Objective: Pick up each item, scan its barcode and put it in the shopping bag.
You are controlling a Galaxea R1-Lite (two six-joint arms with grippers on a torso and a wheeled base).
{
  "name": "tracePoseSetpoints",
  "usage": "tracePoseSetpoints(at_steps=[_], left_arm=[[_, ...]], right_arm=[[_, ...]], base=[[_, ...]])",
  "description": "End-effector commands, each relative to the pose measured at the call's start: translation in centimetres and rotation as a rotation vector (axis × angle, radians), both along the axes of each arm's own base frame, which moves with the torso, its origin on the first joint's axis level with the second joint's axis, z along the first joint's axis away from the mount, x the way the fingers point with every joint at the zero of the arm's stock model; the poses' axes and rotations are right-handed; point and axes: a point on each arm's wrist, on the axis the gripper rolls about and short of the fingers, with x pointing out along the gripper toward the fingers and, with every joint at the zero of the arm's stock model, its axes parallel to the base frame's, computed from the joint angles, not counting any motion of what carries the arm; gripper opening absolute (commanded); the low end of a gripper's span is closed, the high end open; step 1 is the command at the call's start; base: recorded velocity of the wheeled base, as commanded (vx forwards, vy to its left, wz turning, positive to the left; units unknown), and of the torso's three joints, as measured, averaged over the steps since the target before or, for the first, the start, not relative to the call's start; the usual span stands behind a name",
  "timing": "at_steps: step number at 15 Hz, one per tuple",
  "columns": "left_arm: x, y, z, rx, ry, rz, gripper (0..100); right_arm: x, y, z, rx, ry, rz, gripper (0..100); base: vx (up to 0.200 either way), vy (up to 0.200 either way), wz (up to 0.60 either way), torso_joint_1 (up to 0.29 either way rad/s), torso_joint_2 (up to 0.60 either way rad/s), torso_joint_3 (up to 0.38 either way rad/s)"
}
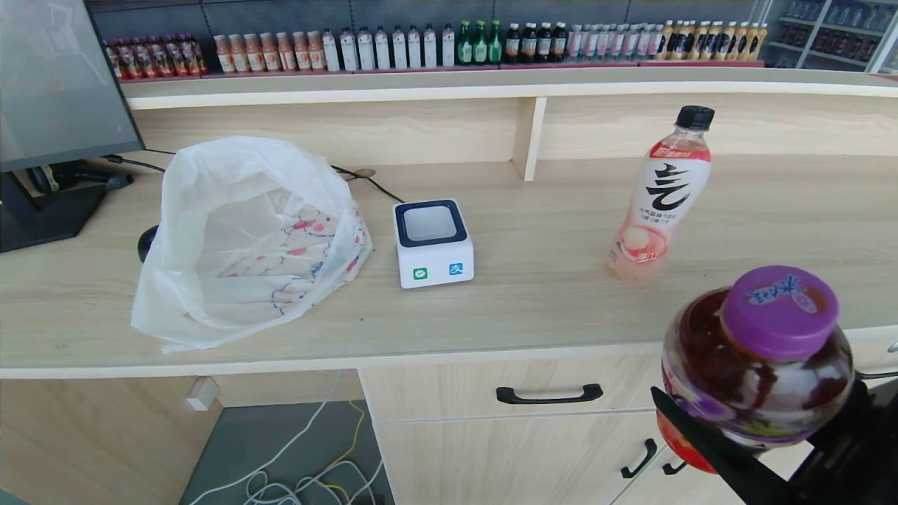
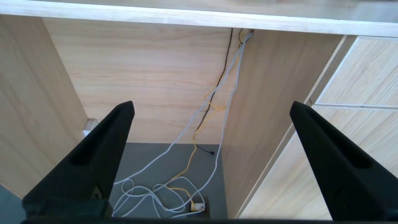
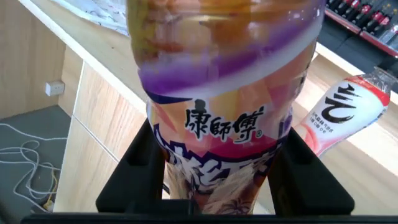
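My right gripper (image 1: 765,449) is shut on a dark juice bottle with a purple cap (image 1: 761,358), held upright in front of the counter's front edge at the right. Up close, the juice bottle (image 3: 224,106) stands between my black fingers (image 3: 134,171). A pink drink bottle with a black cap (image 1: 659,200) stands on the counter at the right; the pink bottle (image 3: 339,112) lies behind the held one. A white scanner box (image 1: 433,242) sits mid-counter. An open white plastic shopping bag (image 1: 245,242) lies to its left. My left gripper (image 2: 208,165) hangs open below the counter, with nothing between its fingers.
A monitor (image 1: 59,77) on a black stand occupies the far left of the wooden counter (image 1: 533,301). Drawers with black handles (image 1: 549,396) sit under the counter. Loose cables (image 2: 180,186) lie on the floor in the recess. A shelf of bottles (image 1: 435,45) lines the back.
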Motion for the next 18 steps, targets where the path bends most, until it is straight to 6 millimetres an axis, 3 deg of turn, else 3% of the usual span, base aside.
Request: tracePoseSetpoints(at_steps=[1,3,7,11,18], left_arm=[[0.0,0.0,0.0,0.0,-0.001,0.0,100],[0.0,0.0,0.0,0.0,-0.001,0.0,100],[0.0,0.0,0.0,0.0,-0.001,0.0,100],[0.0,0.0,0.0,0.0,-0.001,0.0,100],[0.0,0.0,0.0,0.0,-0.001,0.0,100]], right_arm=[[0.9,2.4,0.8,-0.067,-0.059,0.059,0],[1.0,3.8,1.7,-0.131,-0.154,0.099,0],[0.1,4.8,0.2,-0.289,-0.251,0.215,0],[0.0,6.0,0.7,-0.34,-0.358,0.288,0],[-0.3,5.2,1.6,-0.488,-0.605,0.232,0]], base=[[0.0,0.0,0.0,0.0,0.0,0.0],[0.0,0.0,0.0,0.0,0.0,0.0],[0.0,0.0,0.0,0.0,0.0,0.0],[0.0,0.0,0.0,0.0,0.0,0.0],[0.0,0.0,0.0,0.0,0.0,0.0]])
